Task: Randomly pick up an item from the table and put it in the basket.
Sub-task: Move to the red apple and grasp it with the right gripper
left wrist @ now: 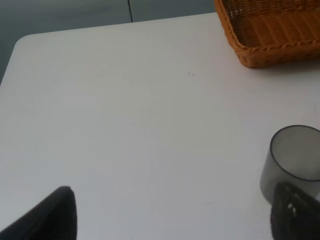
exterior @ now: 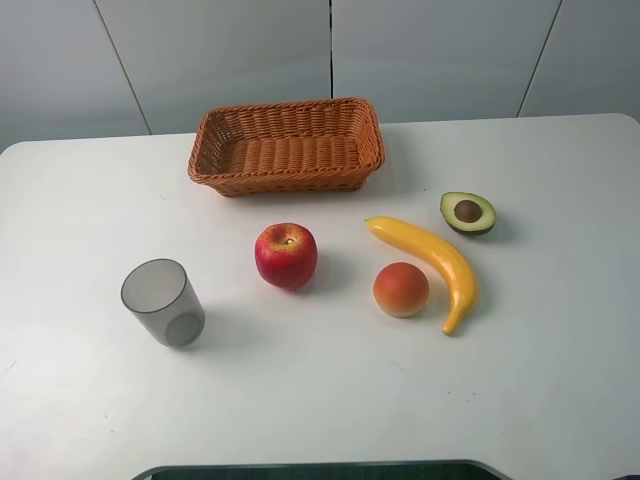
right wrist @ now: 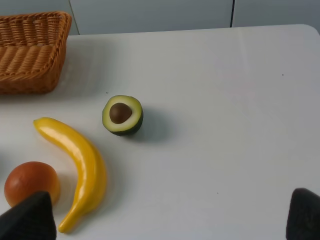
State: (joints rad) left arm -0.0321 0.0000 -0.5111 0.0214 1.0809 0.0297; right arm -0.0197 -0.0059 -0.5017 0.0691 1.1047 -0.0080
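white smooth table [exterior: 90, 400] with rounded corners; grey wall panels [exterior: 230, 50] behind.

exterior high view.
- apple [exterior: 286, 255]: round, shiny red, yellowish patch around the stem dimple, dimple facing up. resting on the table near its middle, in front of the basket and apart from it, touched by nothing.
- basket [exterior: 290, 183]: rectangular, orange-brown wicker, low flared sides, toward the far edge of the table.
- cup [exterior: 163, 301]: grey, translucent, upright, mouth up, left of the apple and well apart from it.
- round fruit [exterior: 401, 289]: matte orange-pink, smaller than the apple, to its right, tucked into the inner curve of the banana [exterior: 430, 262]; contact between the two not clear.
- avocado half [exterior: 468, 213]: cut face up, brown pit showing, near the far end of the banana, not touching it.

left wrist view.
- left gripper [left wrist: 172, 215]: two dark fingertips [left wrist: 50, 215] at opposite sides of the picture, jaws spread wide, bare table between them, nothing held.
- cup just beyond one fingertip; contact cannot be told. corner of the basket further off.
- apple outside this view.

right wrist view.
- right gripper [right wrist: 165, 217]: two dark fingertips [right wrist: 305, 215] far apart, jaws wide, nothing held.
- banana, avocado half with pit and orange-pink fruit ahead of it, the fruit partly hidden behind one fingertip; one end of the basket beyond.
- apple outside this view too; seen only from the high camera, which in turn shows neither gripper.
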